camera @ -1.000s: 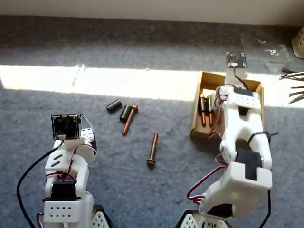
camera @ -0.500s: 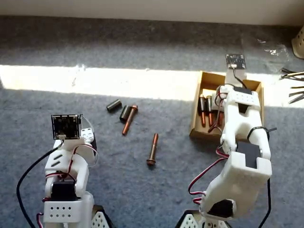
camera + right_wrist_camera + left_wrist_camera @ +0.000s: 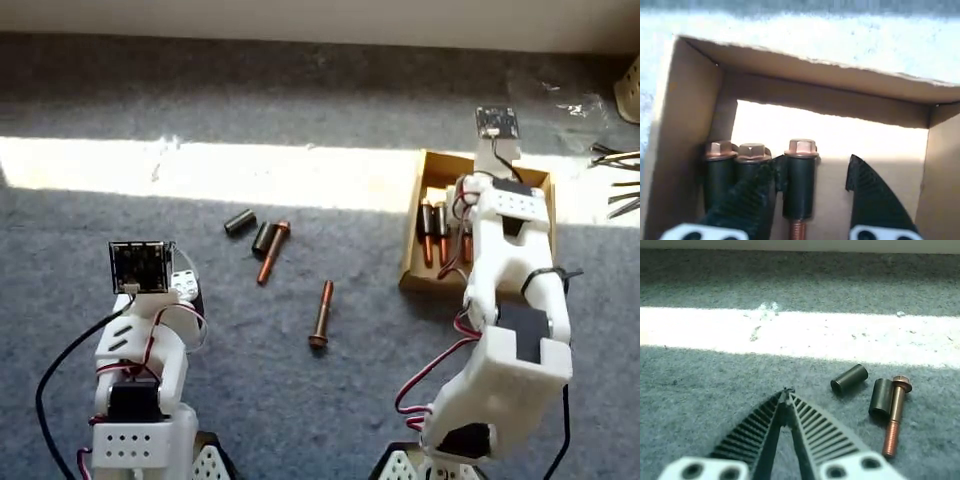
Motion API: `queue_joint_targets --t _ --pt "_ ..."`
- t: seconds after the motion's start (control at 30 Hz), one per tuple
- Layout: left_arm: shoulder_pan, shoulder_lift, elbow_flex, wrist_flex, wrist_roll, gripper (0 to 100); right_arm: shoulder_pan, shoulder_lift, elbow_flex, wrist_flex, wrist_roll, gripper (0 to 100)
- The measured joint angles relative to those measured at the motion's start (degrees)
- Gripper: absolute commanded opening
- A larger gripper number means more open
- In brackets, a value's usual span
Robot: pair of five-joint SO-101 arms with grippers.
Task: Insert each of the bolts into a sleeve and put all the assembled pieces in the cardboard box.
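In the right wrist view my right gripper (image 3: 811, 167) is open inside the cardboard box (image 3: 695, 100). Three assembled pieces, copper bolts in black sleeves, lie side by side in the box: two (image 3: 720, 167) (image 3: 752, 159) by the wall and a third (image 3: 800, 180) between the fingers, clear of one of them. From above they show at the box's (image 3: 435, 165) left side (image 3: 427, 232). My left gripper (image 3: 787, 394) is shut and empty, low over the carpet. Ahead of it lie a loose sleeve (image 3: 849, 379), a second sleeve (image 3: 881, 396) and a bolt (image 3: 896, 412) touching it. Another bolt (image 3: 321, 313) lies alone mid-carpet.
Everything sits on grey carpet crossed by a bright sunlit band (image 3: 200, 170). The right arm (image 3: 505, 250) covers much of the box. Dark tools (image 3: 615, 180) lie at the far right edge, with a pale object (image 3: 630, 90) above them.
The right arm has shifted slightly farther over the box, and a third assembled piece now shows beside the other two. The left arm has not moved.
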Motion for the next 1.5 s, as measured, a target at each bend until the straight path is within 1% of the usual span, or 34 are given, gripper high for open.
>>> queue_joint_targets --t 0.17,0.43,0.6,0.73,0.87,1.1,1.23,1.43,1.5 --pt "0.0 0.0 0.0 0.0 0.0 1 -1.1 -10.6 0.0 1.9 0.0 17.0" --pt "0.0 0.0 0.0 0.0 0.0 1 -11.2 -23.6 0.0 11.9 0.0 17.0" --pt "0.0 0.0 0.0 0.0 0.0 1 -19.6 -26.5 0.0 15.8 0.0 17.0" --pt "0.0 0.0 0.0 0.2 0.0 1 -24.9 -26.7 0.8 16.5 0.0 17.0" --pt "-4.3 0.0 0.0 0.2 0.1 1 -29.1 -26.7 2.7 16.5 -0.4 17.0" --pt "-4.8 0.0 0.0 0.2 0.0 1 -34.3 -26.7 2.8 16.5 -13.7 17.0" --pt "-4.9 0.0 0.0 0.2 0.0 1 -37.9 -26.7 2.8 16.5 -15.0 17.0" --pt "-9.1 0.0 0.0 0.2 0.0 1 -41.1 -26.5 2.7 16.5 -15.5 17.0" --pt "-9.8 0.0 0.0 0.2 0.0 1 -42.3 -24.4 1.7 16.5 -16.4 17.0"
